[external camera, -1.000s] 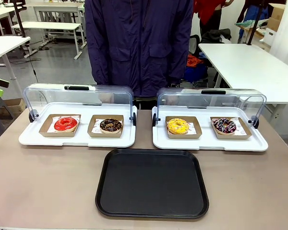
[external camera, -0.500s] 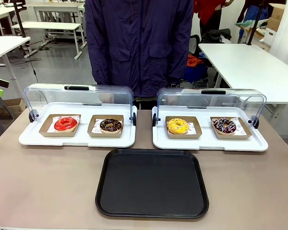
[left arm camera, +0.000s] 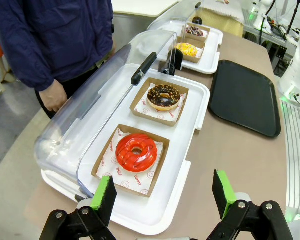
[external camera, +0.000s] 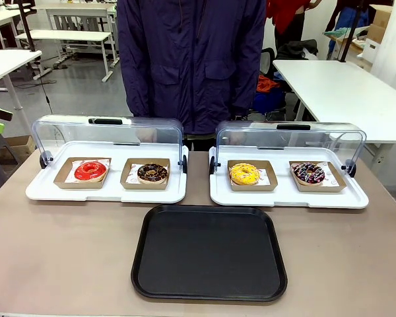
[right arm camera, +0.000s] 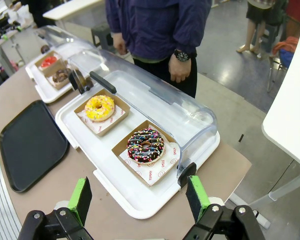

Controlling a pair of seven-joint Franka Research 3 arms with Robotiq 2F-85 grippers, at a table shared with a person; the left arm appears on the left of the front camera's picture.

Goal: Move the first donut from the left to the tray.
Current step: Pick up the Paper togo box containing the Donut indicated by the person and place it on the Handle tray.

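A: Left gripper (left arm camera: 165,194), what state?
B: Jaws spread wide, nothing between them. It hangs above the near corner of the white tray (left arm camera: 197,107), no contact.
A: And the red donut (left arm camera: 136,152)?
B: Just ahead of the fingers, inside the line of the two pads, a little toward the left-finger side. It sits in its carton (left arm camera: 104,159) on white paper. Not yet moved.
A: Black tray (left arm camera: 245,95)?
B: Farther ahead, off to the right-finger side, well apart from the donut. Bare.
A: Anything in the way?
B: Clear lid (left arm camera: 90,117), tipped back, runs along the left-finger side. Chocolate donut (left arm camera: 164,96) in its own carton just beyond the red one. Person's hand (left arm camera: 54,99) hangs behind the lid, not reaching in.
A: How would you take it?
B: My guess: ease forward and down, centre over the carton, and close on the cardboard walls, not the icing. The glaze looks soft and would smear or slip. Keep the pads square to the walls so the carton doesn't fold. Lift straight and level, high enough to clear the white tray's rim, then swing to the right-finger side. The risks are drifting into the lid or nudging the chocolate one.
A: Right gripper (right arm camera: 139,196)?
B: Also wide, empty, over the other white tray (right arm camera: 110,175), with a sprinkled donut (right arm camera: 146,145) ahead of it. Out of this step, I'd say.
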